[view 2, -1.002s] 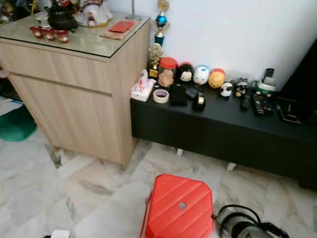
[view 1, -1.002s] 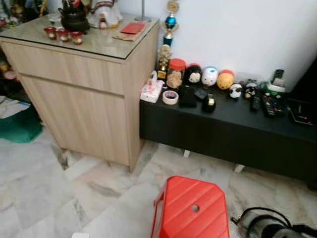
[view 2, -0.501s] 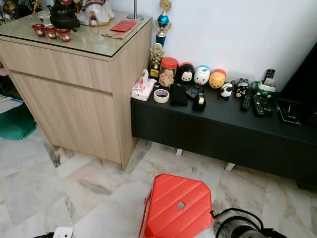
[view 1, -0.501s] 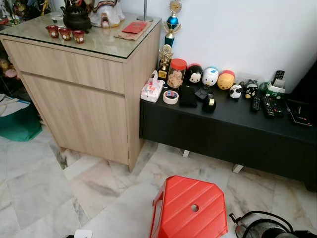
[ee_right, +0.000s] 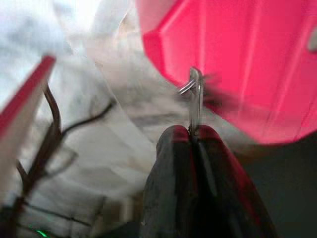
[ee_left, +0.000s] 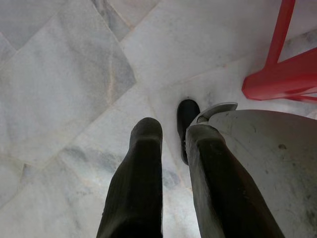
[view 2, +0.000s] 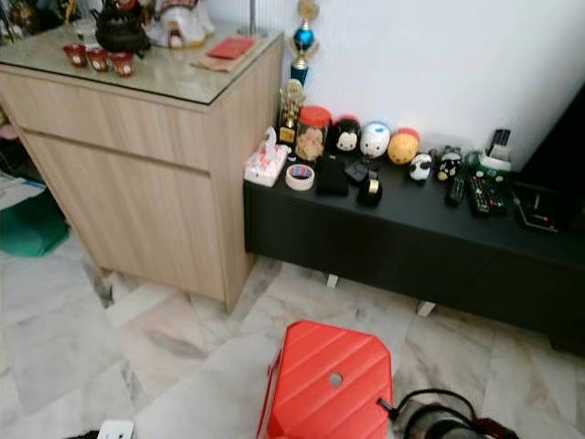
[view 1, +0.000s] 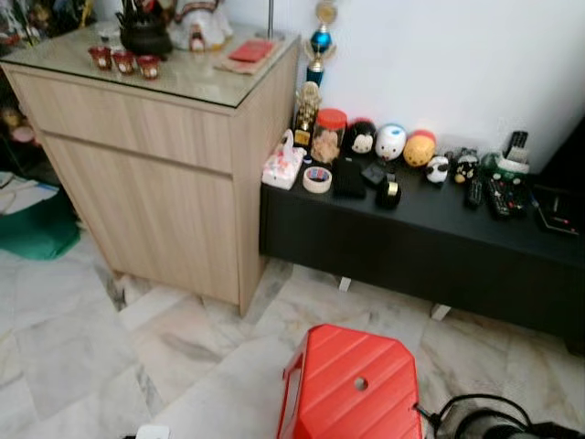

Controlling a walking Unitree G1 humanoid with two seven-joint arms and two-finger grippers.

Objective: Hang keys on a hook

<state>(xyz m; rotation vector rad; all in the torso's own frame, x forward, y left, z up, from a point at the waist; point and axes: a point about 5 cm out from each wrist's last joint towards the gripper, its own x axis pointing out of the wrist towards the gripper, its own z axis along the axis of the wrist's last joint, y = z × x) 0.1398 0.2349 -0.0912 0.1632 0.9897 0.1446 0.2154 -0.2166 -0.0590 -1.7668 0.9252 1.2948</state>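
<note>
**Key pinched in right gripper, above the stool**

Head view: red plastic stool point(view 1: 352, 384) on marble floor point(view 1: 82, 338).

Left wrist: left gripper point(ee_left: 168, 134) hangs with fingers apart, nothing between them.

Right wrist: right gripper point(ee_right: 192, 133) clamps a slim silver metal key point(ee_right: 195, 101), long axis running straight out past the fingertips toward the stool.

Room corner with white wall point(view 1: 475, 55) and marble floor point(view 1: 82, 338).
Light wood cabinet point(view 1: 146, 174) beside low black bench point(view 1: 411, 238); red stool point(view 1: 352, 384) in front.
</note>
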